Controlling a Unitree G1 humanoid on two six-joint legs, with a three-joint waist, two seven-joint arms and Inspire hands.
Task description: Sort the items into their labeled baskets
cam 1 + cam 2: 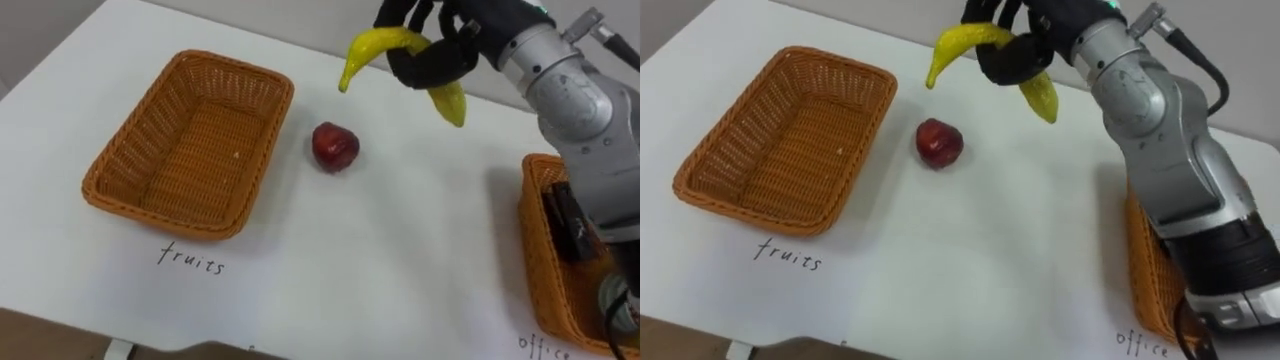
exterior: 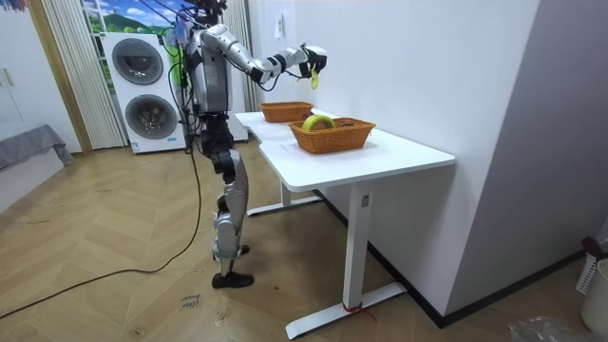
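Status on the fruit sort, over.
Right hand shut on banana, held above table. Fruit basket empty; apple on table to its right, not touching. Path to basket looks open.

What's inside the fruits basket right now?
Only bare wicker shows in the fruits basket; its near wall hides a strip. The apple lies beside it; the right hand holds the banana.

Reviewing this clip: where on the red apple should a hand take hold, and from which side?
Probably around the round middle of the apple, coming from straight above. It sits alone on the table, apart from the fruits basket, so fingers have room on every side.
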